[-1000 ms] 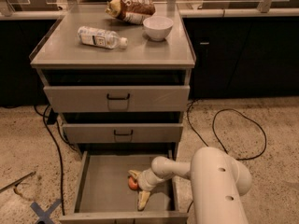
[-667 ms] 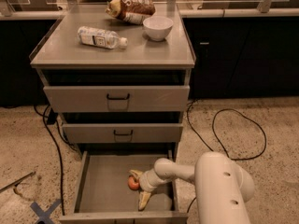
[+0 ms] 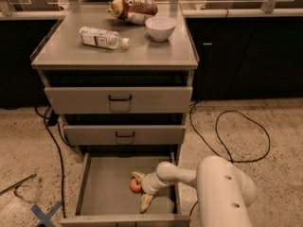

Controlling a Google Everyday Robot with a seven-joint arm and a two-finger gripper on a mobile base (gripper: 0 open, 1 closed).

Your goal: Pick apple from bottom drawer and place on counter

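The bottom drawer (image 3: 106,188) is pulled out, showing its flat grey floor. The small red-orange apple (image 3: 135,186) lies on that floor, right of the middle. My gripper (image 3: 141,189) reaches into the drawer from the right. Its two pale fingers are spread, one just behind the apple and one (image 3: 146,202) in front of it, so the apple sits between them near the rear finger. The fingers are not closed on it. My white arm (image 3: 222,193) fills the lower right. The counter (image 3: 71,56) is the grey top of the cabinet above.
On the counter lie a clear plastic bottle (image 3: 102,38), a white bowl (image 3: 160,28) and a snack bag (image 3: 133,9). The two upper drawers are closed. Black cables (image 3: 236,126) trail over the floor on both sides. A blue tape cross (image 3: 45,214) marks the floor at left.
My arm has shifted slightly. The gripper stays in the drawer around the apple, and the apple has not visibly moved.
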